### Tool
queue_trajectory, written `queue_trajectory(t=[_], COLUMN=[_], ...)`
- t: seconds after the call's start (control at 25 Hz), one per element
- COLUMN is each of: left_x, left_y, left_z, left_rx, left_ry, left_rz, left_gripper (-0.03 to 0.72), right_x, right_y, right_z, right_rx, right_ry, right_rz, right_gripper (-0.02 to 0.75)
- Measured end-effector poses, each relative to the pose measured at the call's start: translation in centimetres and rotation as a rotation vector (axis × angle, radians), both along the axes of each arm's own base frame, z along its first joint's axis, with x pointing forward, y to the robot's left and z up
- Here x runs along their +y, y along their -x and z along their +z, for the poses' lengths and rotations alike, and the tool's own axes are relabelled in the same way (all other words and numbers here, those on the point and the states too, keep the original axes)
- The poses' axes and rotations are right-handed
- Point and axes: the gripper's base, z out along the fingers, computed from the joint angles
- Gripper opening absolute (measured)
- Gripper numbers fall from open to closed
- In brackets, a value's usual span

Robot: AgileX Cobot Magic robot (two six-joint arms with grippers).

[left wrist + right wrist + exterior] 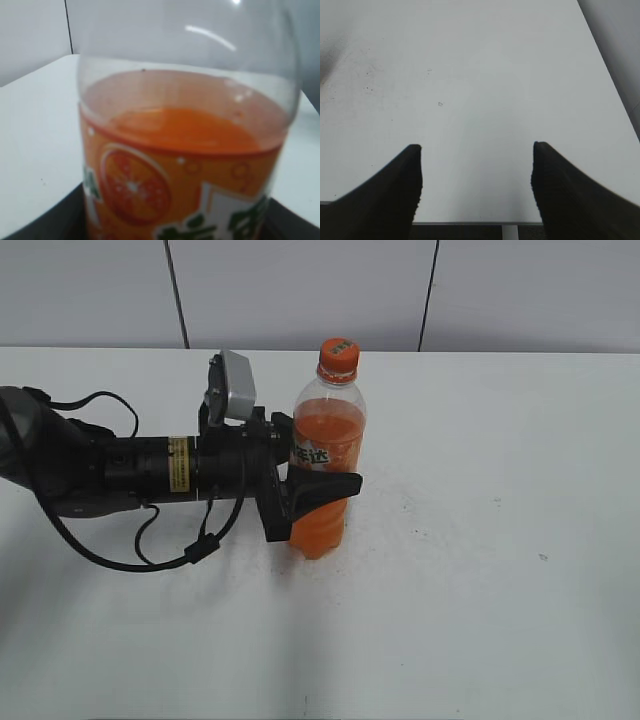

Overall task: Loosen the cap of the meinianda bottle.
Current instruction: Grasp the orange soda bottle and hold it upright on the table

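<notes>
meinianda bottle (327, 455) upright, cap (338, 357) topmost, left gripper (318, 480) clamped around its waist, right gripper (476, 170) wide apart, empty

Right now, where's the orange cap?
In the exterior view the cap sits on top of the meinianda bottle, just right of centre, above the left gripper clasping the bottle's middle.

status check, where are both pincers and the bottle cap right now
Left pincer clamped on the meinianda bottle at mid-body, bottle upright on the table. Right pincer open, empty, over bare table. Cap on, nothing touching it.
</notes>
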Motion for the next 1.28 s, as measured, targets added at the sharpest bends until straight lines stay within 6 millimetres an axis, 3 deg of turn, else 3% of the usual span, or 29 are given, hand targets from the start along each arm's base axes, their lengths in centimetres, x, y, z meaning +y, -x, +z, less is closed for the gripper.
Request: queue_trajectory(t=[1.28], left_x=[-0.01], left_y=[-0.03], left_z=[-0.19], left_rx=[0.008], left_ry=[0.015], left_rz=[0.005], left_gripper=[0.419], right_x=[0.0], right_y=[0.0], right_z=[0.0], right_rx=[0.0], right_ry=[0.0], right_rz=[0.0], right_gripper=[0.515])
